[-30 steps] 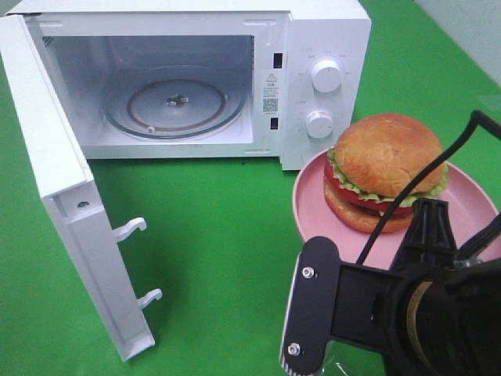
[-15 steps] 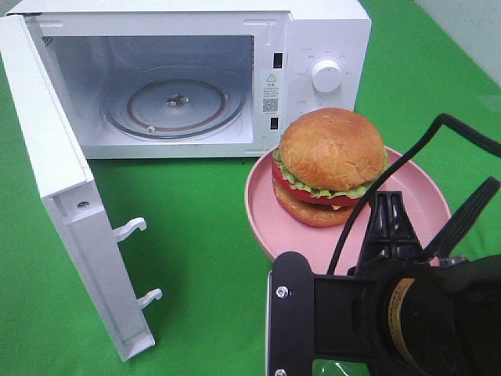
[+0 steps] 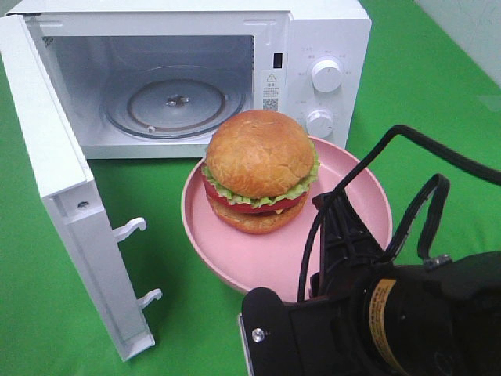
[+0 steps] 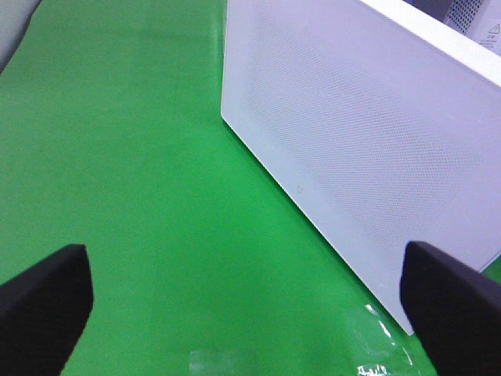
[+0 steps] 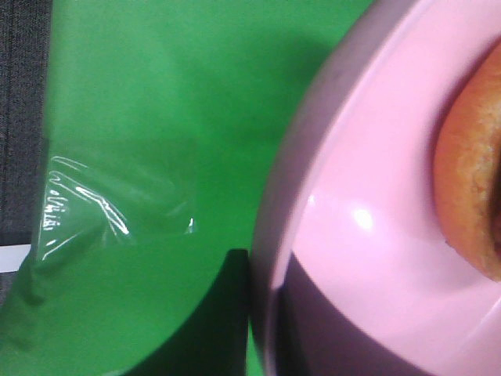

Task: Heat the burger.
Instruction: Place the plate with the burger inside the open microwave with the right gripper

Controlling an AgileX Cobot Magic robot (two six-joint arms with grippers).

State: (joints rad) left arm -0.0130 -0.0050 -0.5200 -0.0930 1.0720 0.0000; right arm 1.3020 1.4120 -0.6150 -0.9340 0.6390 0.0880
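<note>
The flat pink round plate [image 3: 235, 262] carrying the round golden-bun burger [image 3: 260, 160] has travelled leftward with the black right arm [image 3: 407, 321], from beside the white box-shaped microwave [image 3: 329, 31] to its open cavity's front. The lower white knob [image 3: 319, 124], briefly hidden, shows again.

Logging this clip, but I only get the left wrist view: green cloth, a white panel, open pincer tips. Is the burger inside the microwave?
Observer: No. The burger sits on a pink plate just in front of the microwave, outside the cavity.
Operator: Is anything holding that plate?
Observer: Yes. The right pincer is shut on the plate's rim, which shows in the right wrist view.
Operator: Is the inside free?
Observer: Yes, the glass turntable is bare.
</note>
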